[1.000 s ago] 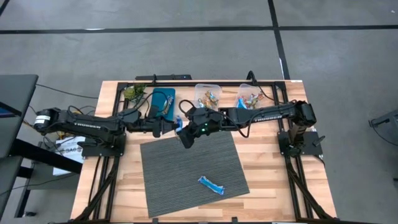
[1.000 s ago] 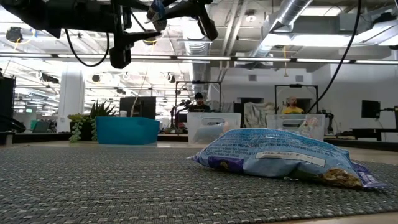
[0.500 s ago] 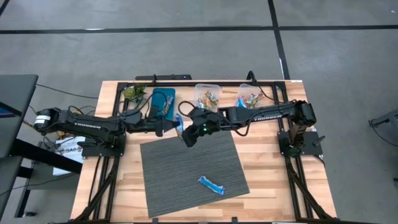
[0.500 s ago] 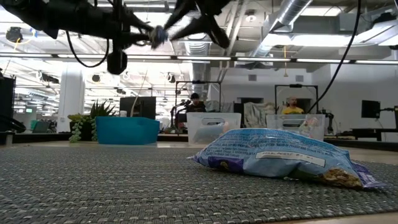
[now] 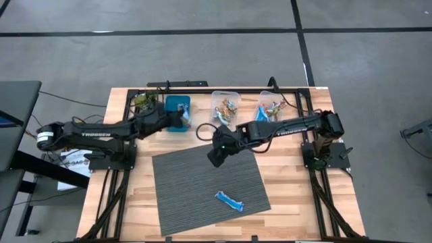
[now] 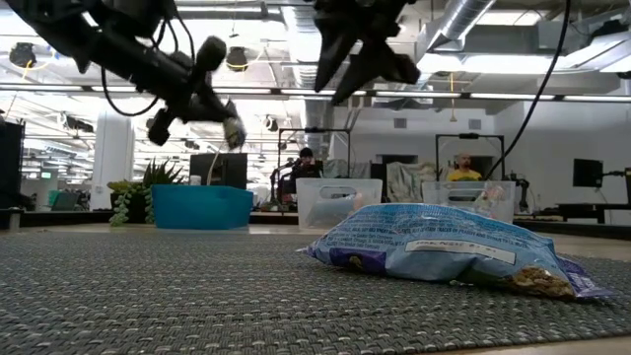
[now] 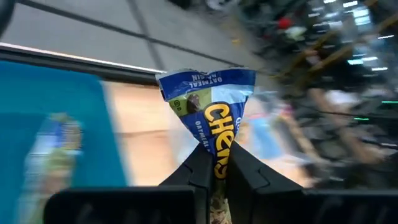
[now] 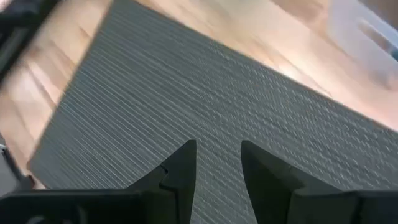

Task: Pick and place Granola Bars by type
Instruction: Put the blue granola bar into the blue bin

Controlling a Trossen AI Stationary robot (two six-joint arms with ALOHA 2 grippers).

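A blue-white granola bar (image 7: pixel 208 102) sticks out past the fingertips of my left gripper (image 7: pixel 214 158), which is shut on it above the blue tray (image 5: pixel 177 105) at the table's far side. My left gripper (image 5: pixel 185 121) hangs well above the table in the low view (image 6: pixel 233 128). My right gripper (image 5: pixel 216 156) stands open with nothing between its fingers above the far part of the grey mat (image 5: pixel 209 185), as the right wrist view (image 8: pixel 216 155) shows. A second blue-white bar (image 5: pixel 229 201) lies flat on the mat near its front edge (image 6: pixel 444 251). My left gripper pinches the bar between its two fingers, on the wrapper's flat faces about midway along it (image 7: pixel 216 148). One crimped end (image 7: pixel 205 79) fans out beyond the fingertips. The rest runs back between the fingers. The bar is lifted clear of tray and table.
Two clear tubs (image 5: pixel 226 104) (image 5: pixel 271 104) holding bars stand at the far edge, right of the tray. A small plant (image 5: pixel 143 101) sits left of the tray. A blurred blue-white wrapper (image 7: pixel 59 143) lies in the tray. People and benches show beyond the table.
The bar has passed from my right gripper to my left. My left gripper shut on it above the mat's far edge and carried it toward the far edge, over the blue tray. My right gripper opened, let go and drew back toward the right and near side.
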